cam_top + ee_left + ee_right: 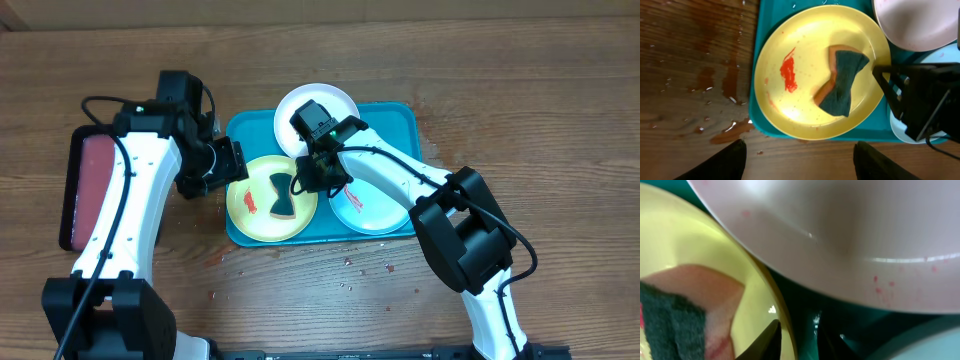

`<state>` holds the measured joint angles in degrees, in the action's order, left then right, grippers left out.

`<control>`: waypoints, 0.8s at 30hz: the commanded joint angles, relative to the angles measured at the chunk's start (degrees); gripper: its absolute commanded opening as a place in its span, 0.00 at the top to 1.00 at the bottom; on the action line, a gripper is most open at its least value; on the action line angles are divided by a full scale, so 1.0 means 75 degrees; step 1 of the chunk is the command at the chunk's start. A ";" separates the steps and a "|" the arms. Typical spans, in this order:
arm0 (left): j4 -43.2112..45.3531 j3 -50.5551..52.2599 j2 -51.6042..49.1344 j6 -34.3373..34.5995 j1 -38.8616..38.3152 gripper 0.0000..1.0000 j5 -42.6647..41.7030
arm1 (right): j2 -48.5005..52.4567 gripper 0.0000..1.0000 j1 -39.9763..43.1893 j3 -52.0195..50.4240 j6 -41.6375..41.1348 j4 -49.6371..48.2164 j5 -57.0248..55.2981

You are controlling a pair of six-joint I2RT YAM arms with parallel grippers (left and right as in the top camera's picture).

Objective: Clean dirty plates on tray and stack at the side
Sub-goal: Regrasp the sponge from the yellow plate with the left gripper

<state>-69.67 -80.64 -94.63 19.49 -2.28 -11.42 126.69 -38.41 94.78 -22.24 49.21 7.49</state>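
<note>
Specks (880, 285) on white plate (840, 230), right wrist only; left end effector (800, 150) apart, right end effector (797, 337) unclear.

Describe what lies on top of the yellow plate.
A sponge, dark scouring side up, lies on the yellow plate, near a red smear but not touching it. The plate's surface under the sponge is covered, so any dirt there cannot be seen.

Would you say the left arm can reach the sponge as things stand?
Probably yes: the sponge lies uncovered on the yellow plate, though the right fingers stand close beside it.
</note>
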 commanded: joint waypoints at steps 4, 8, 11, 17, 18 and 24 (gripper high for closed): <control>0.0752 0.0848 -0.0082 -0.0090 -0.0070 0.32 -0.0676 | 0.0169 0.78 -0.0055 -0.0093 0.0020 0.0379 -0.0032; 0.1323 0.1244 -0.0082 -0.0076 -0.0175 0.44 -0.0842 | 0.0169 0.85 -0.0055 -0.0093 0.0020 0.0382 0.0073; 0.1830 0.1489 -0.0082 0.0079 -0.0353 0.46 -0.0883 | 0.0169 0.86 -0.0055 -0.0093 0.0017 0.0326 0.0248; 0.2920 0.1848 -0.0082 0.0560 -0.0866 0.46 -0.0851 | 0.0169 0.86 -0.0055 -0.0093 0.0020 0.0303 0.0350; 0.3069 0.1888 -0.0082 0.0647 -0.0944 0.46 -0.0787 | 0.0169 0.86 -0.0055 -0.0093 0.0017 0.0306 0.0350; 0.3585 0.2060 -0.0096 0.1183 -0.1113 0.45 -0.0283 | 0.0169 0.86 -0.0055 -0.0093 0.0020 0.0309 0.0350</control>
<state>-43.31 -66.08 -94.78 25.30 -10.57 -15.81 126.69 -38.41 94.83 -22.24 51.59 10.31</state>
